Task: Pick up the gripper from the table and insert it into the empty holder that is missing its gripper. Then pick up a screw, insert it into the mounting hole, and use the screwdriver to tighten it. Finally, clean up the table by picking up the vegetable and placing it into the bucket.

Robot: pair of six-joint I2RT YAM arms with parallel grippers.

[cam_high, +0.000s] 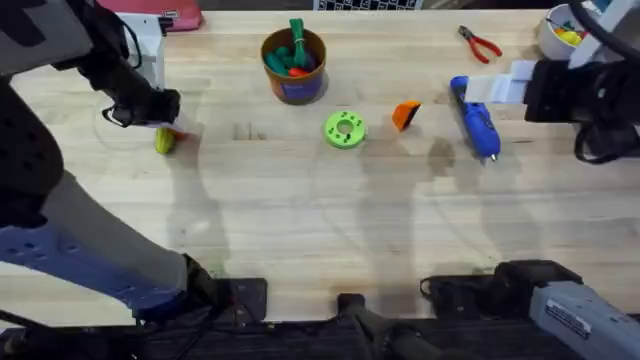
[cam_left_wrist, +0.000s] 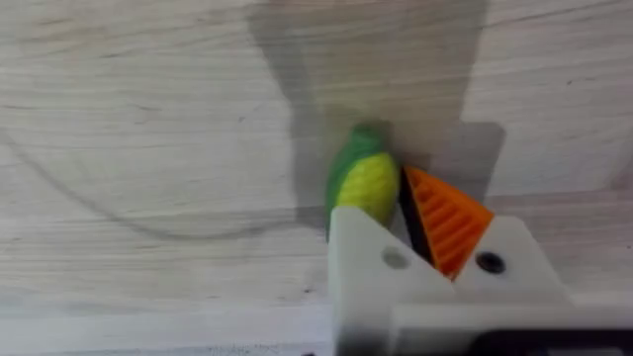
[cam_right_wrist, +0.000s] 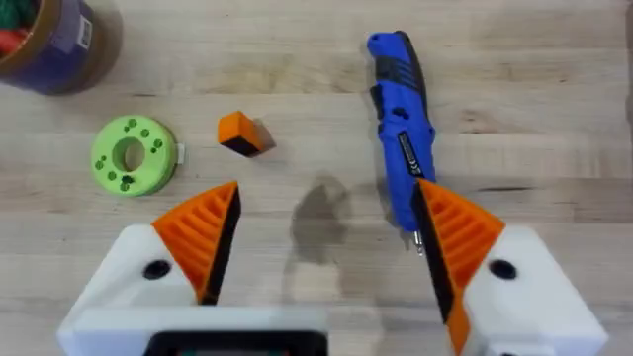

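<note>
Yellow vegetable [cam_left_wrist: 368,186] sits between your left tool [cam_left_wrist: 410,232]'s fingers, tool closed on it, green end pointing away from the wrist, low over the desk [cam_high: 300,220] near its 9 o'clock edge. Bucket [cam_high: 294,65] lies toward 2 o'clock, open desk between. Right tool [cam_right_wrist: 321,232] hangs wide beside the screwdriver [cam_right_wrist: 401,124]; orange gripper [cam_high: 405,115] lies loose.

Left claw [cam_left_wrist: 396,213] low; right claw [cam_right_wrist: 326,232] spread wide
</note>
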